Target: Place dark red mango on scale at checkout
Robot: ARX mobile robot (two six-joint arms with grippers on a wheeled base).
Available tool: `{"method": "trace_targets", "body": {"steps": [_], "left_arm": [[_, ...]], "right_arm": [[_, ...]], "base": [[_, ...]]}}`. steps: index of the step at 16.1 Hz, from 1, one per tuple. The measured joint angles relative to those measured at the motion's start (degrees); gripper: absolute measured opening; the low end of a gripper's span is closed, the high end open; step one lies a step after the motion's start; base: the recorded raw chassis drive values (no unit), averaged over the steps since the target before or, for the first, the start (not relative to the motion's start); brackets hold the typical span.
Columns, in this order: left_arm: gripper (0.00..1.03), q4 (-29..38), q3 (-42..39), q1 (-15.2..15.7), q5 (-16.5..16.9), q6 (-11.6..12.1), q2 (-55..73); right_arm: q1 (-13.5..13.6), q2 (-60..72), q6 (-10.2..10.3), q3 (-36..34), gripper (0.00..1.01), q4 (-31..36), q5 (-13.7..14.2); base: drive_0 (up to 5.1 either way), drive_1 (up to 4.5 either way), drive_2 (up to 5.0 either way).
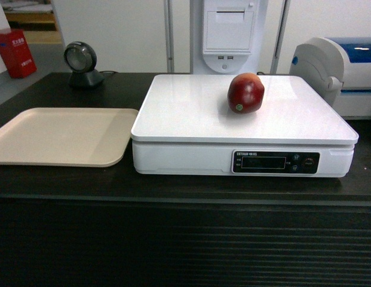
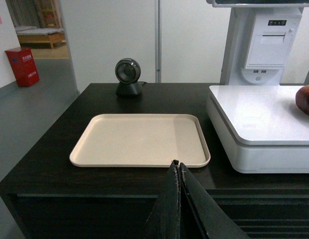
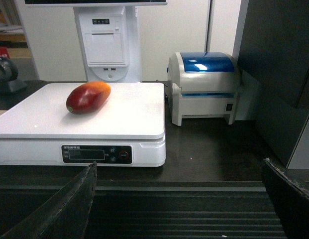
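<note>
Dark red mango (image 1: 245,92) lies on the scale (image 1: 191,113) top, toward its back edge, w/ nothing gripping it. Left gripper (image 2: 179,172) fingers pressed together; right gripper (image 3: 179,199) spread wide, empty. Risk: rounded fruit could roll if you bump the scale or checkout (image 1: 173,239) counter, so keep arms clear.

1. The dark red mango (image 1: 245,92) has smooth, glossy skin
2. The scale (image 1: 191,107) looks like white plastic, its top glossy
3. The checkout (image 1: 173,239) is matt black, with a ribbed front
4. The tray (image 2: 139,139) is matt beige plastic
</note>
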Motion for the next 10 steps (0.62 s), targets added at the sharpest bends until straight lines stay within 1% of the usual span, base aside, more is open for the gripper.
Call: {"method": "trace_targets", "body": {"steps": [7,8,9,10], "left_arm": [[0.02,-7.37,0.0,0.0,0.0,0.0,-7.17],[0.02,-14.84,0.02,0.0,0.0,0.02,-12.07],[0.02,-16.76,0.04,0.0,0.02,0.02,-16.41],[0.02,-16.74,0.42,0.0,-0.07,0.0,-16.28]], "right_arm": [[0.0,0.0,0.0,0.0,0.98,0.02,-0.02],[0.0,0.0,0.0,0.0,0.98,0.02,0.0],[0.0,0.0,0.0,0.0,0.98,0.0,0.0],[0.0,0.0,0.0,0.0,0.98,0.11,-0.04]], "base": [[0.0,0.0,0.0],[0.0,0.0,0.0],[0.0,0.0,0.0],[0.0,0.0,0.0]]}}
